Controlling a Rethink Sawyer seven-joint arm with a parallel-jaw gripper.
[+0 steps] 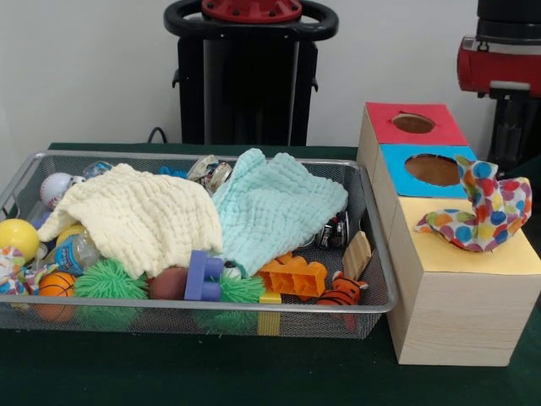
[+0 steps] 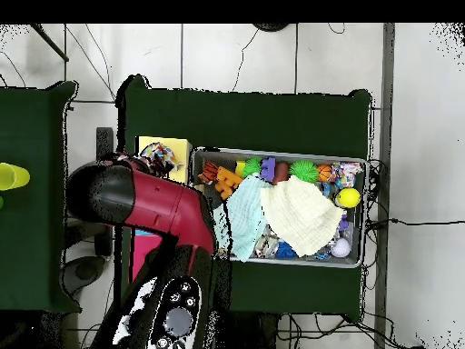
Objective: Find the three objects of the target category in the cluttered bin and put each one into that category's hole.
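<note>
A dotted cloth [image 1: 480,207] lies bunched on the yellow top [image 1: 473,254] of the wooden box [image 1: 452,309], and it covers the place of the hole, so the hole itself does not show. One end of the cloth stands up and reaches over the edge of the blue top [image 1: 397,165]. Behind it is the red top [image 1: 406,135] with its own hole.

In the overhead view the red arm [image 2: 150,204] reaches over the box, and it hides the gripper. I cannot tell how the fingers stand. In the same view the cloth [image 2: 163,154] shows on the yellow top, just past the end of the arm.

The bin [image 1: 372,309] stands just beside the box, on the green table [image 1: 254,372]. In it a cream cloth [image 1: 135,216] and a mint cloth [image 1: 275,207] lie side by side on top of the toys. Near the front wall are a green spiky ball [image 1: 110,279], a purple block [image 1: 203,275], an orange block [image 1: 296,275] and a small tiger toy [image 1: 342,292]. A yellow ball [image 1: 17,237] is at the bin's end far from the box. Another dotted cloth shows in the bin, at that same end.
</note>
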